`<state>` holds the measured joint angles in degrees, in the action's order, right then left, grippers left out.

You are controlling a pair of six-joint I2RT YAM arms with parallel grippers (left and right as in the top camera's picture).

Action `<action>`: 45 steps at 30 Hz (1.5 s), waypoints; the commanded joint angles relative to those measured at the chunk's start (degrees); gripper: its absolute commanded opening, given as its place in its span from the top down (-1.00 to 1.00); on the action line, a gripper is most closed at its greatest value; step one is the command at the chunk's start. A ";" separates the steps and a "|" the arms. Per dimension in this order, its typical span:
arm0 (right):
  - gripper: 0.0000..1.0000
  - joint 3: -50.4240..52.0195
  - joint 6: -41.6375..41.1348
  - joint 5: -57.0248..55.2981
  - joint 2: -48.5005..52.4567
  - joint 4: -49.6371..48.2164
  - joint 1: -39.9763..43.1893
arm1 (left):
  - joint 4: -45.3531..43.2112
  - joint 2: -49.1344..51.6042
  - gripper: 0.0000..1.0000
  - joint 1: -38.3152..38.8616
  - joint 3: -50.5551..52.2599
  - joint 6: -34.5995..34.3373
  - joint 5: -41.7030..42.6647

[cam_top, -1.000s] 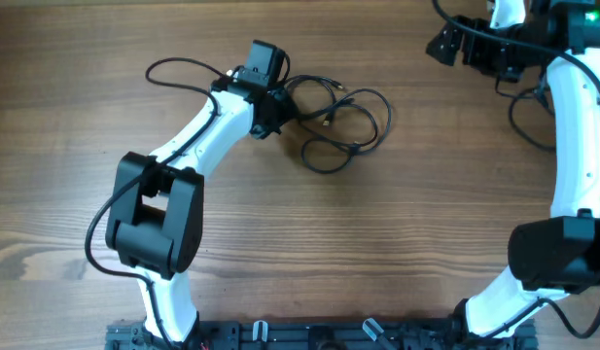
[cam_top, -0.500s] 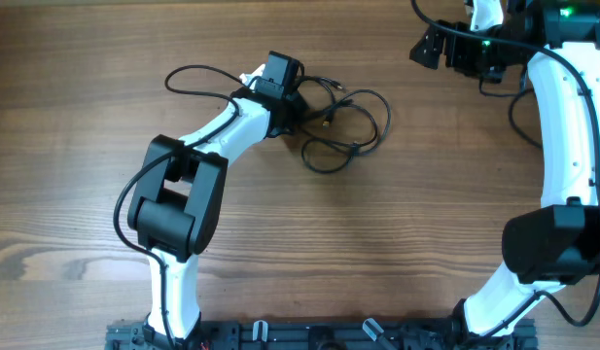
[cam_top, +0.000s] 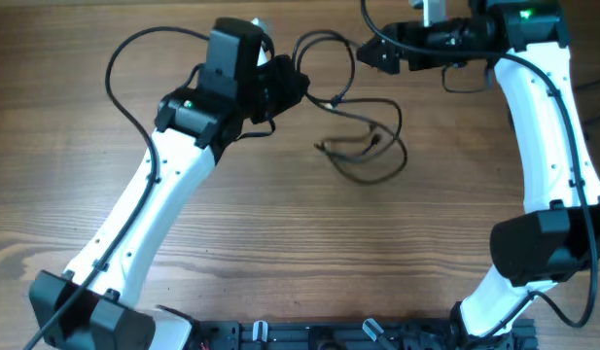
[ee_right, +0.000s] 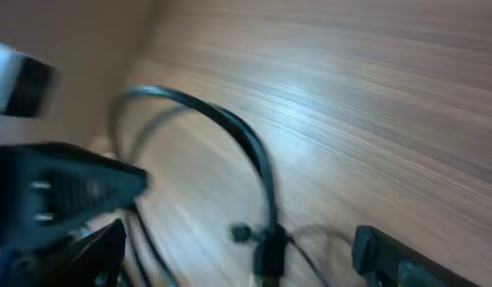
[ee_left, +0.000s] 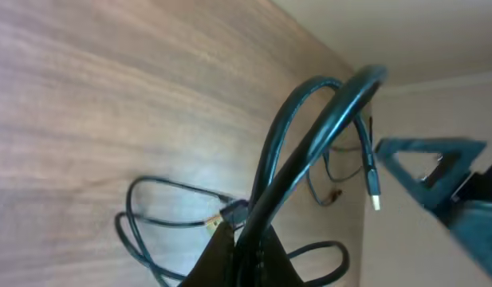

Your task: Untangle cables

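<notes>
While most of the cables [cam_top: 331, 148] hang in loose loops above the tabletop [cam_top: 280, 243] at the upper middle of the frame, one loop rises to the left hand [cam_top: 285, 89], which pinches it tightly. The right hand [cam_top: 370, 55], further right, is spread wide near this loop.

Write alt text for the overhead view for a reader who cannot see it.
The left hand, shut on the tangled black cables, holds one loop up near the far edge of the wooden table. The right hand is open just beside that loop. The other cable loops hang loosely above the wood between the two white arms.
</notes>
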<state>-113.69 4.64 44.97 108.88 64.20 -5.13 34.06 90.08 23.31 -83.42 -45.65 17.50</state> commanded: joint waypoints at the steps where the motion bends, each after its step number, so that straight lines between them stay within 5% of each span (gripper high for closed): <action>1: -0.85 0.17 1.31 10.01 0.28 -1.16 -0.07 | 1.38 -0.50 0.92 0.04 -0.33 -1.53 6.60; 5: -0.87 0.17 2.97 5.99 0.24 0.17 -0.07 | 1.33 -0.52 0.92 -2.84 -0.33 -2.78 9.97; 9: -0.93 0.20 11.93 -4.07 0.44 2.51 -0.07 | -5.33 -0.50 0.92 -12.96 -0.33 0.68 30.84; 14: -0.95 0.90 20.11 3.72 1.55 2.91 -0.07 | -6.91 -0.50 0.92 -17.11 -0.33 0.22 41.48; 24: -0.96 0.94 24.57 15.65 1.60 2.51 2.43 | -7.56 -0.46 0.92 -19.19 -0.33 -1.81 36.17; 31: -0.92 0.96 32.65 17.86 1.60 9.03 2.67 | -7.80 -0.42 0.92 -19.21 -0.33 -11.32 35.56; 38: -0.28 7.41 30.40 16.33 1.60 5.42 -1.57 | -8.24 -0.42 0.92 -19.21 -0.33 -15.74 35.98; 41: 0.00 8.33 14.75 9.64 1.60 -2.99 -2.14 | -8.41 -0.42 0.92 -19.21 -0.33 -15.74 35.98; 45: 0.74 8.31 1.92 1.29 1.57 -8.09 -2.14 | -8.41 -0.42 0.92 -19.21 -0.33 -16.31 34.82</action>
<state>-105.43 18.22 52.95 109.69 58.00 -7.40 26.04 90.08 4.32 -83.37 -60.84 52.71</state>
